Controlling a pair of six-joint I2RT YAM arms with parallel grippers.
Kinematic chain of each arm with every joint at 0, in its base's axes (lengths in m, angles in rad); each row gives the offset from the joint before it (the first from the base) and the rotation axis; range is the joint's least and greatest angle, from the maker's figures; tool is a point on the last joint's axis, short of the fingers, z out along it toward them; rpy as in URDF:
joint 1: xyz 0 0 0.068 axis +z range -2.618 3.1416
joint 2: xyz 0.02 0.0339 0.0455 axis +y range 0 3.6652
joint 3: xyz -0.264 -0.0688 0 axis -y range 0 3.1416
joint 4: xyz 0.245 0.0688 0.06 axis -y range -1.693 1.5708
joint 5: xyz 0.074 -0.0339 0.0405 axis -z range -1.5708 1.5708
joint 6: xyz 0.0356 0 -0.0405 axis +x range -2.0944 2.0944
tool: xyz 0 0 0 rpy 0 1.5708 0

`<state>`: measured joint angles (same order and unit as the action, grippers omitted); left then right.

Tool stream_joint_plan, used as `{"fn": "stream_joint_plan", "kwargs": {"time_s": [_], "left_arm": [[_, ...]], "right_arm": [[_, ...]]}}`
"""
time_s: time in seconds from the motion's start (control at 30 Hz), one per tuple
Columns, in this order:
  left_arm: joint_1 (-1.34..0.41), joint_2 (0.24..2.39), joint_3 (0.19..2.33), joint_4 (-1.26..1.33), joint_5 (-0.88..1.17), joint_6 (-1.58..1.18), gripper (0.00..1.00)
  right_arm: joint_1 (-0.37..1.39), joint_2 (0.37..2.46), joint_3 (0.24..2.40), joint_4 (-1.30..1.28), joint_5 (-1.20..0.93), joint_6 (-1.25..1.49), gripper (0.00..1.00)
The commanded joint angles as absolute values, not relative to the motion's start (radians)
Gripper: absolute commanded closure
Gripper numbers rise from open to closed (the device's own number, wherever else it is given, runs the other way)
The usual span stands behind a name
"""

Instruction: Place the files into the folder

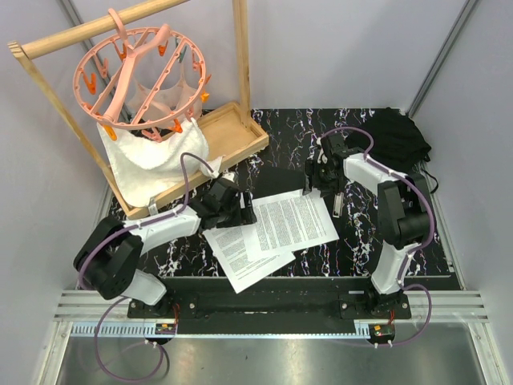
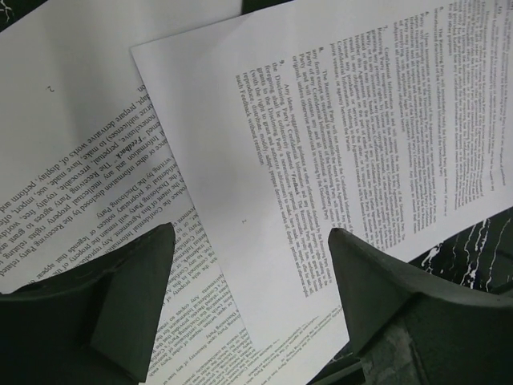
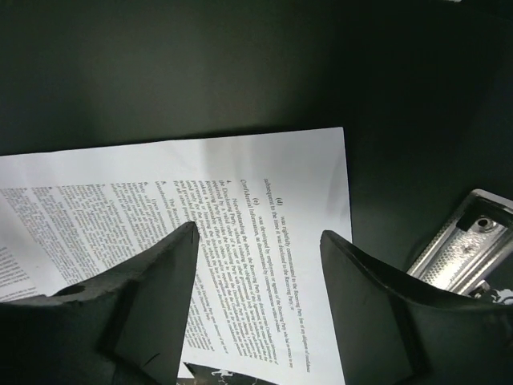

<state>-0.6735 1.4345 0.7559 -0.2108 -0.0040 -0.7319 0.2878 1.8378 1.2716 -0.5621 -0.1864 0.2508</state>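
Files: white paper sheets printed with black text [image 1: 276, 228], fanned and overlapping at mid-table, upper edge on the board.
Folder: flat matte black board [image 1: 280, 178], partly under the sheets; silver metal clip [image 1: 337, 202] at its right end.
Left gripper [image 1: 237, 210]: low, at the sheets' left edge.
Right gripper [image 1: 319, 184]: over the board, near the clip.
Far left: wooden tray [image 1: 232, 132], white cloth [image 1: 152, 164], pink round peg hanger [image 1: 144, 72].
Far right: lumpy black fabric bundle [image 1: 401, 136].

Top view: bright, even, sharp. Right wrist view: dim, with glare on the silver clip [image 3: 463, 255].
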Motion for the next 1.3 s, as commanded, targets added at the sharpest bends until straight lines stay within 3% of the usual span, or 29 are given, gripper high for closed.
{"fn": "stream_joint_plan", "kwargs": {"time_s": [0.0, 0.17, 0.5, 0.97, 1.2, 1.27], "left_arm": [[-0.658, 1.476, 0.776, -0.069, -0.081, -0.741, 0.19], [-0.647, 1.601, 0.877, -0.119, -0.138, -0.745, 0.18], [-0.643, 1.712, 0.953, -0.109, -0.130, -0.770, 0.22], [-0.644, 1.644, 0.952, -0.009, -0.090, -0.721, 0.75], [-0.640, 1.719, 1.072, -0.090, -0.116, -0.638, 0.95], [-0.635, 1.746, 1.133, -0.133, -0.114, -0.582, 0.97]], "right_arm": [[0.295, 1.859, 1.296, -0.517, -0.195, 0.250, 0.31], [0.295, 1.896, 1.298, -0.515, -0.178, 0.230, 0.37], [0.293, 1.928, 1.310, -0.495, -0.209, 0.216, 0.39], [0.284, 1.953, 1.322, -0.456, -0.321, 0.262, 0.39], [0.258, 1.908, 1.316, -0.462, -0.291, 0.279, 0.38], [0.229, 1.875, 1.312, -0.480, -0.270, 0.290, 0.36]]}}
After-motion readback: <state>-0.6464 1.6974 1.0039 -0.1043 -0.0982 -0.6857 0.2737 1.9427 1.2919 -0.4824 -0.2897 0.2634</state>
